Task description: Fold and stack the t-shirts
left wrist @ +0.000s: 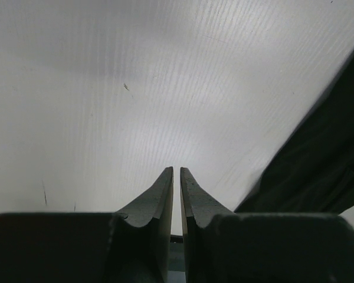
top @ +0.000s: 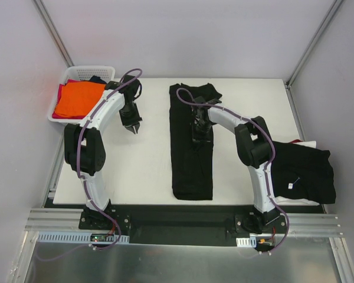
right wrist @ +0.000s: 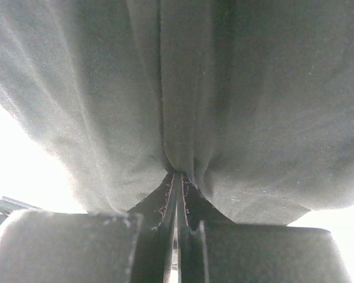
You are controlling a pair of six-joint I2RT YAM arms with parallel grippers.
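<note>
A black t-shirt, folded into a long narrow strip, lies in the middle of the white table. My right gripper is down on the strip's upper half. In the right wrist view the dark cloth puckers into the tips of my right gripper, which is shut on a pinch of it. Left of the strip, my left gripper hangs over bare table. Its fingers stand almost together with nothing between them, and the shirt's edge shows at the right of that view.
A white lattice basket at the back left corner holds an orange shirt over red and dark ones. A pile of black shirts lies at the table's right edge beside the right arm. Grey walls enclose the table.
</note>
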